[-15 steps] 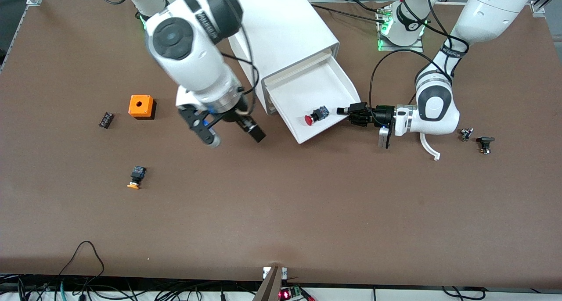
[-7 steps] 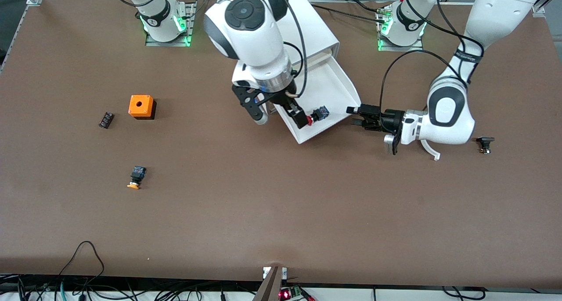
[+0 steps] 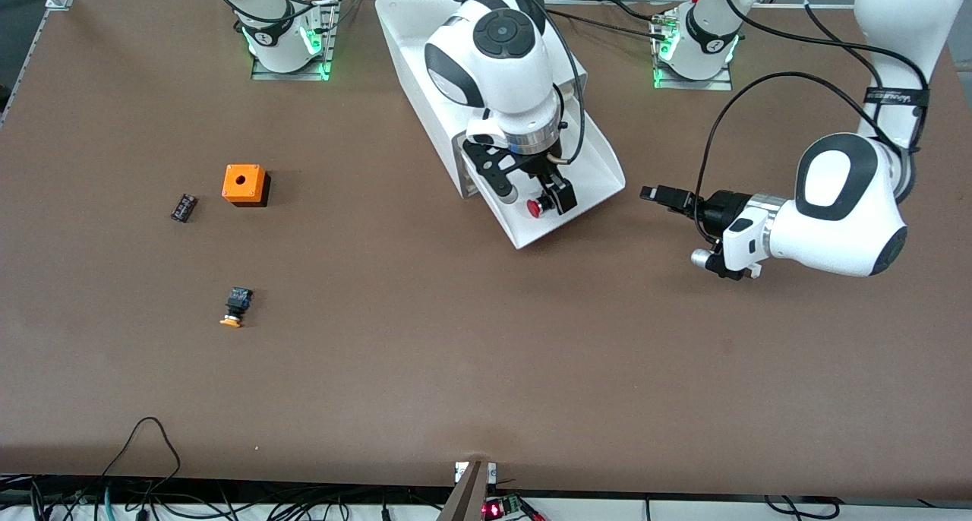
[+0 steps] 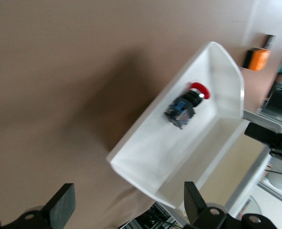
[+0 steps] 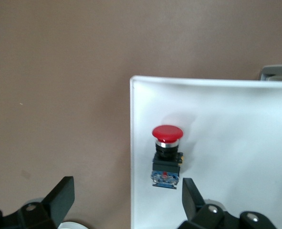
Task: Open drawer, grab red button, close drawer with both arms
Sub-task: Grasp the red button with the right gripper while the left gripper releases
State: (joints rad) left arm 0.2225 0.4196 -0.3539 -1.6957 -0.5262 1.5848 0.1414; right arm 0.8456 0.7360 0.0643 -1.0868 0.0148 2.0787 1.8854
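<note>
The drawer (image 3: 600, 173) stands pulled out of the white cabinet (image 3: 425, 42). In it lies the button (image 3: 536, 206) on its side, red cap toward the right arm's end. My right gripper (image 3: 534, 196) hangs open over the drawer, its fingers still above the button. The right wrist view shows the button (image 5: 167, 155) on the drawer floor (image 5: 226, 119), just off the gap of the open right gripper (image 5: 126, 198). My left gripper (image 3: 664, 200) is open and empty, a short way off the drawer's side toward the left arm's end. The left wrist view holds the drawer (image 4: 145, 157) and button (image 4: 186, 102).
An orange cube with a hole (image 3: 244, 184), a small black part (image 3: 183, 207) and a yellow-capped button (image 3: 236, 305) lie on the brown table toward the right arm's end. The cube (image 4: 256, 58) also shows in the left wrist view.
The left gripper let go of the drawer's side, opened and drew back toward its own end. The right arm swung across and came over the button in the drawer.
</note>
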